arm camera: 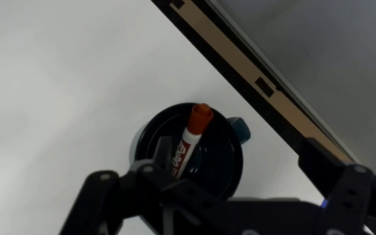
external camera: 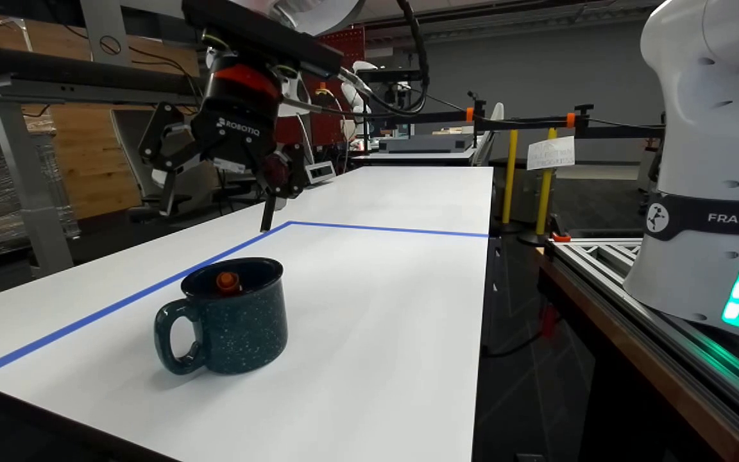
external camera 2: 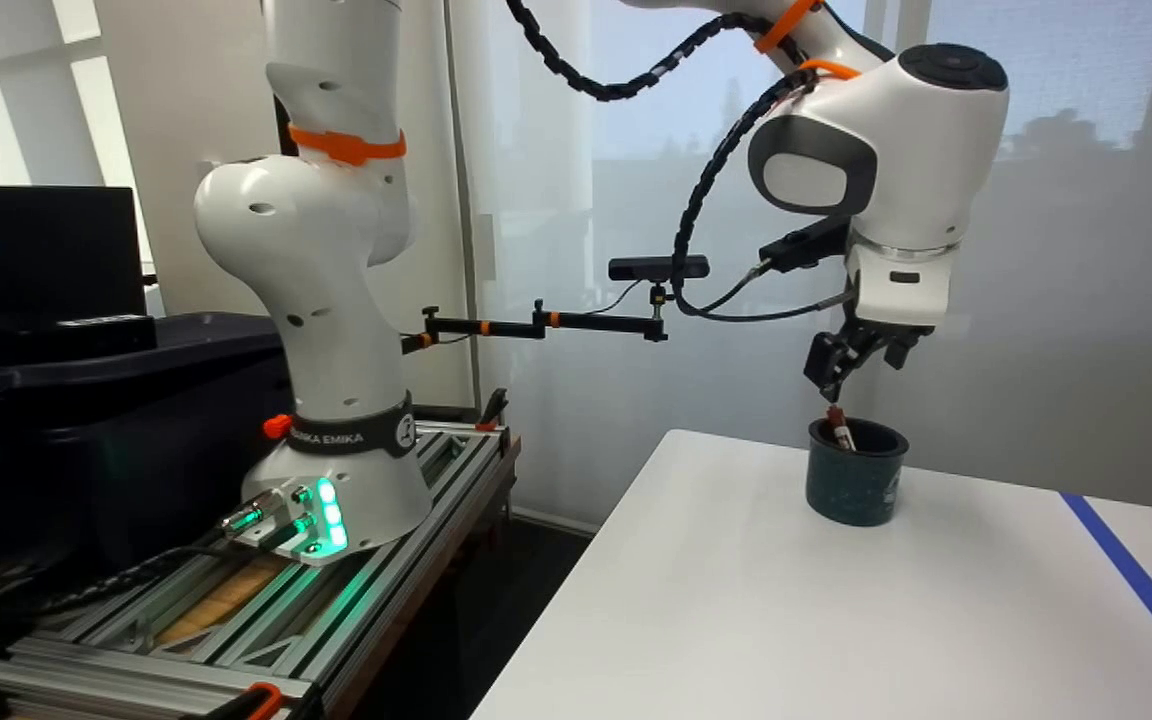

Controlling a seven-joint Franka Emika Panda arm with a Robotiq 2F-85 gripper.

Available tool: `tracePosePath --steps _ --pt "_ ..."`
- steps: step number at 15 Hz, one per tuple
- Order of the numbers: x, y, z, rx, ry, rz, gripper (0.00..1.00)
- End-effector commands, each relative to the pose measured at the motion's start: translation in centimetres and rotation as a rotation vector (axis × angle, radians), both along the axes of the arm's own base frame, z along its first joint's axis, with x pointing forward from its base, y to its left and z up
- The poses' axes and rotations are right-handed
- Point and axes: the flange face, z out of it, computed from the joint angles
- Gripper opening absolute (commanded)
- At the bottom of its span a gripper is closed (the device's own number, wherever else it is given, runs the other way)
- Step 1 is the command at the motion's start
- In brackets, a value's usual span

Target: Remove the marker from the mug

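Below the spread, empty claw (external camera: 217,219), the marker (arm camera: 188,140) stands tilted inside the mug (external camera: 247,333), nearer 1 finger (arm camera: 163,151) in the wrist view, its long axis slanting across the closing line.

A marker (arm camera: 189,141) leans inside the mug (external camera: 246,333)
White-bodied, orange-red end uppermost; speckled dark teal mug upright.

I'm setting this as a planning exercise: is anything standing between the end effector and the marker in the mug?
Nothing visible does from above: the open end effector hangs higher than the mug, whose open top leaves the marker exposed. The mug surrounds the marker's lower part, so a sideways approach would likely meet its side.
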Motion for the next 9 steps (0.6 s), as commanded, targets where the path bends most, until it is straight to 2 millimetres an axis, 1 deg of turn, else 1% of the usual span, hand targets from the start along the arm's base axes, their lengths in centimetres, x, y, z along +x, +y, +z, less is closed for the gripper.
tracePosePath --steps 1,4,6,9 --pt "0.8 -0.4 0.2 0.062 0.087 -0.022 1.0" --pt "0.7 -0.5 0.0 0.077 0.141 -0.004 1.0" --pt "0.9 -0.6 -0.2 0.07 0.147 -0.012 1.0" --pt "1.1 -1.0 -1.3 0.063 0.16 -0.04 1.0"
